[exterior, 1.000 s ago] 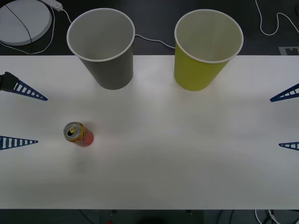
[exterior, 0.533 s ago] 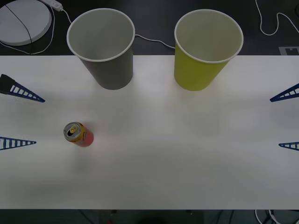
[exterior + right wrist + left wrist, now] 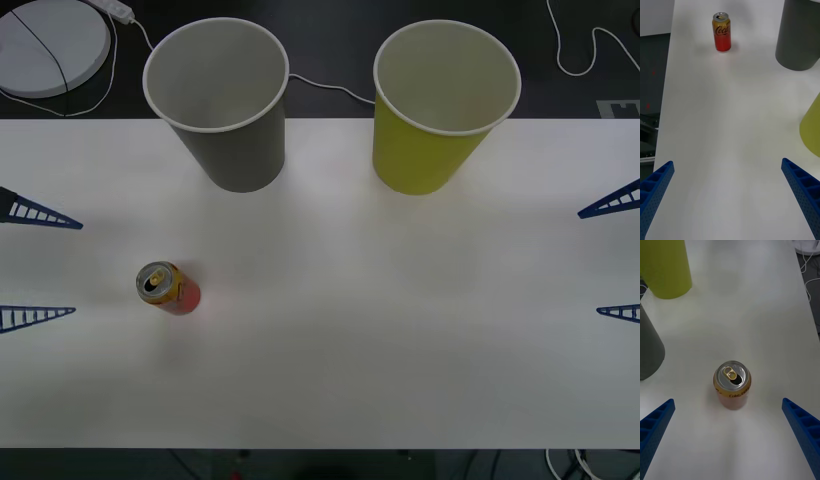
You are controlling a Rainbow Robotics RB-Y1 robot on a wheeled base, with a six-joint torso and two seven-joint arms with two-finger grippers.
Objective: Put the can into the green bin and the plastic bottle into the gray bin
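A white tabletop (image 3: 400, 350) fills most of the front view, with dark floor beyond its far edge where a white round disc (image 3: 45, 45) and thin white cables (image 3: 320, 85) lie. The gray bin (image 3: 220, 100) stands upright near the far edge on the robot's left side, and the green bin (image 3: 440, 105) stands upright beside it toward the right, the two well apart. Both show pale insides with nothing visible in them.

The can (image 3: 168, 288) stands upright on the tabletop on the left side, nearer the robot than the gray bin and apart from it. Its silver top with the pull tab faces up.

The left gripper (image 3: 35, 265) sits at the left edge of the tabletop, its blue ribbed fingers (image 3: 35, 212) spread wide with nothing between them. In the left wrist view the can (image 3: 732, 384) stands just ahead of the gap between those fingers (image 3: 655, 425), touching neither, with the gray bin (image 3: 649, 348) and green bin (image 3: 664, 268) farther off.

The right gripper (image 3: 615, 258) waits at the right edge, fingers (image 3: 612, 200) likewise spread wide and holding nothing. Its wrist view looks across bare tabletop (image 3: 733, 131) to the distant can (image 3: 721, 32), with the gray bin (image 3: 797, 37) and an edge of the green bin (image 3: 811, 129) to one side.
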